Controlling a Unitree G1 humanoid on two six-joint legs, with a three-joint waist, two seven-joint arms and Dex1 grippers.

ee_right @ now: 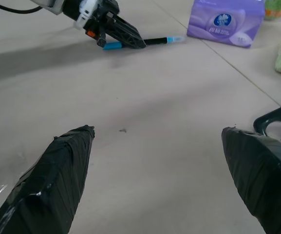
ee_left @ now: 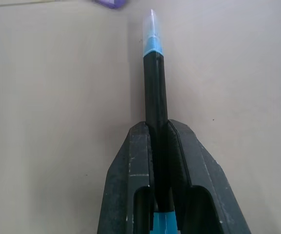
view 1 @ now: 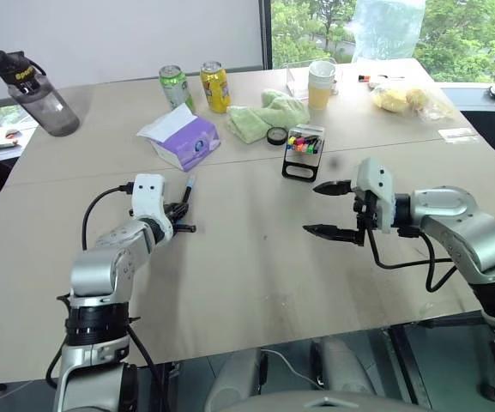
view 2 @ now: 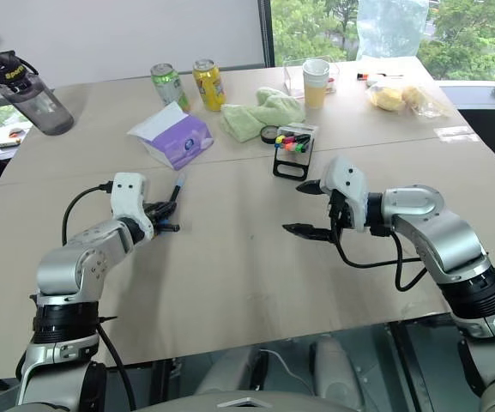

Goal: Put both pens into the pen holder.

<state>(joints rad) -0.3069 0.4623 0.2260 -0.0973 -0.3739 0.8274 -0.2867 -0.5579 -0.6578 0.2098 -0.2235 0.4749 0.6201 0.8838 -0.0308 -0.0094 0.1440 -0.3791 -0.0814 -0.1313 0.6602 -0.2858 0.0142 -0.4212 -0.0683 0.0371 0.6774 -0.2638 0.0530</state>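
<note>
Grasping the first pen: left gripper (ee_left: 160,146) clamped tight on the blue-capped pen (ee_left: 155,83), low over the table (view 1: 247,283) near the tissue box (view 1: 183,139)

Next, probably: lifting it, carrying it right to the pen holder (view 1: 302,153), tipping it upright, dropping it in

Right gripper (view 1: 331,209) spread wide, holding nothing, hovering just in front of the holder

Pink-ended pen not clearly picked out

Bare table (view 1: 247,257) lies between the two arms, open up to the pen holder (view 1: 302,154). Just behind the holder sit a small black round thing (view 1: 276,136), perhaps a tape roll, and a green cloth (view 1: 264,116); the purple tissue box (view 1: 183,137) stands to its left.
</note>
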